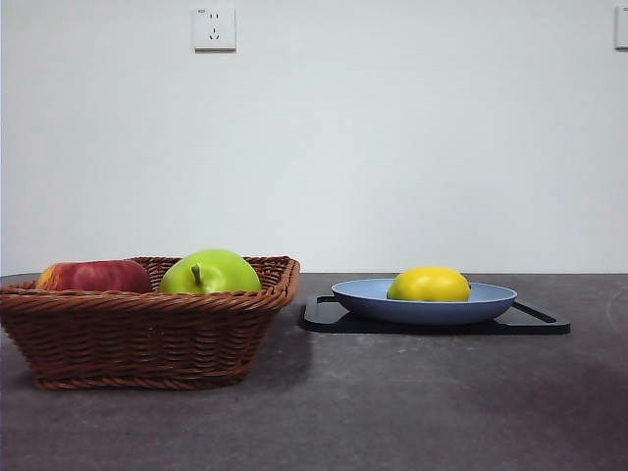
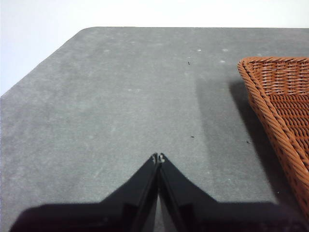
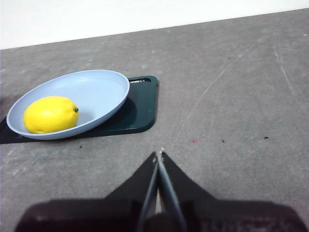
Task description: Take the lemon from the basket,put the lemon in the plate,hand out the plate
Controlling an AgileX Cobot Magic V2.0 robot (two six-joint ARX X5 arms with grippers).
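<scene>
Nearest the front camera stands the basket [image 1: 147, 329], on the table [image 1: 392, 412], with a red apple [image 1: 95, 276] and a green apple [image 1: 210, 272] showing above its braided rim; the lemon [image 1: 429, 285] is no longer among them. Just beside the basket lies a flat black tray [image 1: 535, 323], and on it sits the plate [image 1: 363, 294] with the lemon resting inside, a little off centre toward one side of the bowl. Neither arm shows in the front view. The left gripper [image 2: 159, 157] hangs over bare table near a corner of the basket, its jaws pressed together and holding nothing. The right gripper [image 3: 159, 156] hovers over bare table a short way off from the plate, jaws likewise closed and empty. What remains, by my reading, is handing out the plate, and that is where trouble lies: the rim is shallow and smooth, so a pinch on it may slip, and any tilt in lifting could set the round lemon rolling over the low edge. The tray beneath could also be dragged or snagged if the jaws reach too low at the rim.
</scene>
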